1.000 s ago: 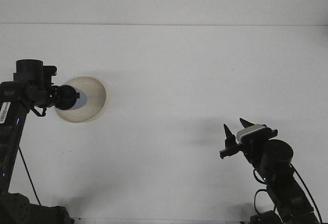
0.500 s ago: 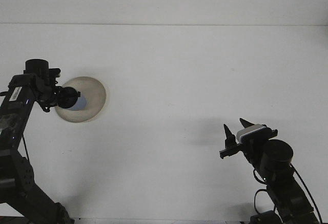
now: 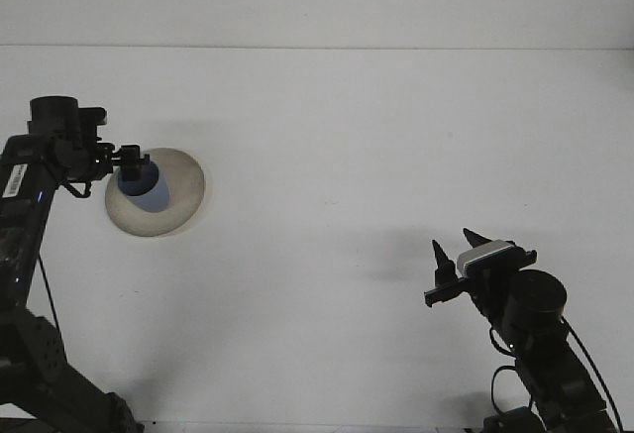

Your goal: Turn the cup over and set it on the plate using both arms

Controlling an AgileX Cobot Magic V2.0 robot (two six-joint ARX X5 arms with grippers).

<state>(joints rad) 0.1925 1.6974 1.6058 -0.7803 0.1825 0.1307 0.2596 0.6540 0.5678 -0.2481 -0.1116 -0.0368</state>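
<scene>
At the left of the frame, the left gripper [image 3: 132, 161] covers part of the cup [image 3: 144, 184]; its fingers blur together. Both arms run off the bottom edge.

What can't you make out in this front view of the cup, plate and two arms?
- Cup: the left gripper covers its far rim; whether it rests on the plate is unclear.
- Left gripper: fingers too dark and small to read.
- Left arm: cut off by the left edge.
- Right arm below the right gripper: base cut off by the bottom edge.
</scene>
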